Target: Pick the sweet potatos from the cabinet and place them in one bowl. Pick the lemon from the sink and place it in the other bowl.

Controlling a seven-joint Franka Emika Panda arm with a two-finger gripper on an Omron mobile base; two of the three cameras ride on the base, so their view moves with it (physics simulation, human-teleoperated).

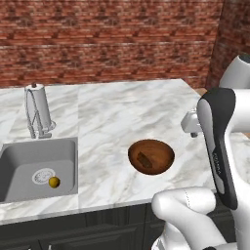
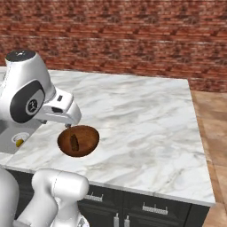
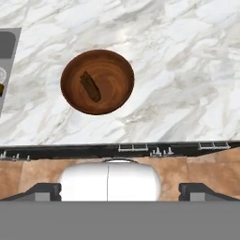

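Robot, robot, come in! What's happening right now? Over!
Gripper open, empty, above the counter. One brown sweet potato lying in the round dark wooden bowl. Small yellow lemon in the grey sink. Nothing in the way.

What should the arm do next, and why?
Probably go back for a second sweet potato: the wooden bowl holds just one sweet potato, and the claw is open and empty above it. The lemon sits in the sink.

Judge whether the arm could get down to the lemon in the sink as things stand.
Probably yes. The lemon lies uncovered by the drain in the sink, nothing over it, and the gripper is open and empty. The faucet stands behind the basin.
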